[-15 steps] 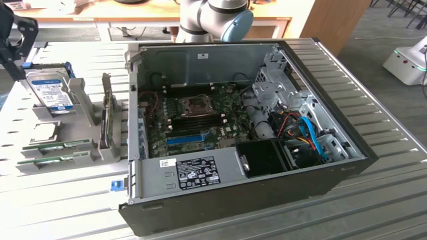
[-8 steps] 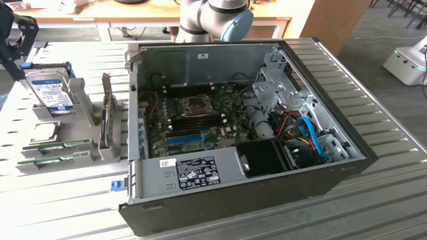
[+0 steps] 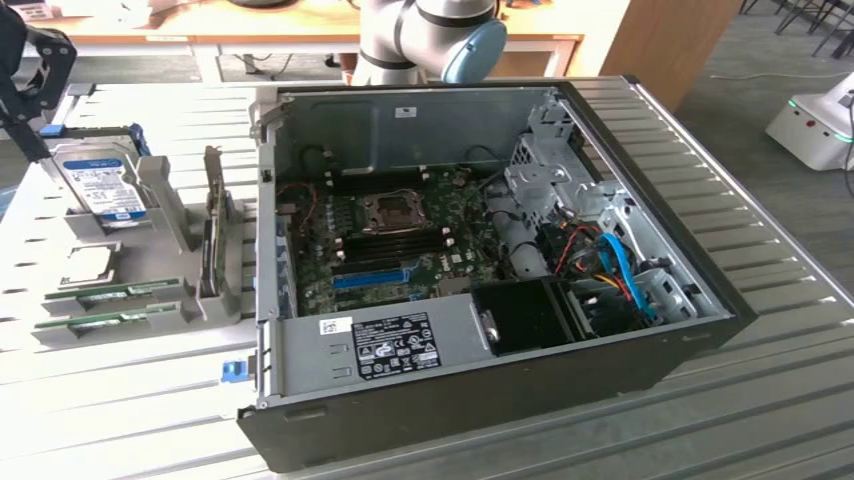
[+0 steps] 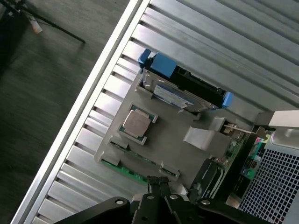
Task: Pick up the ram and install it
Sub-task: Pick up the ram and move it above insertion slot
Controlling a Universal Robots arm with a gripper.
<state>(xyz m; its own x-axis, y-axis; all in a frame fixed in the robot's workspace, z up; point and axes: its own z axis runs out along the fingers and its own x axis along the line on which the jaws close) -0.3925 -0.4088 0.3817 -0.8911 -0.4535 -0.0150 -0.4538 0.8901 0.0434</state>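
Fingers [image 4: 159, 183] are clenched on nothing, hanging over the grey holder [image 4: 175, 144], which sits near the desk's [image 3: 120, 420] edge on the exterior view's left, beside the open computer case [image 3: 507, 250]. Your ram [image 4: 125, 171] stands on its edge in the outer slot at the holder's end, with a twin stick [image 3: 114, 291] just beside it. I take the outer one as yours, though I can't be sure. Go down clenched and you'd likely jab the board. Come in skewed and you may catch the twin or the slot wall.
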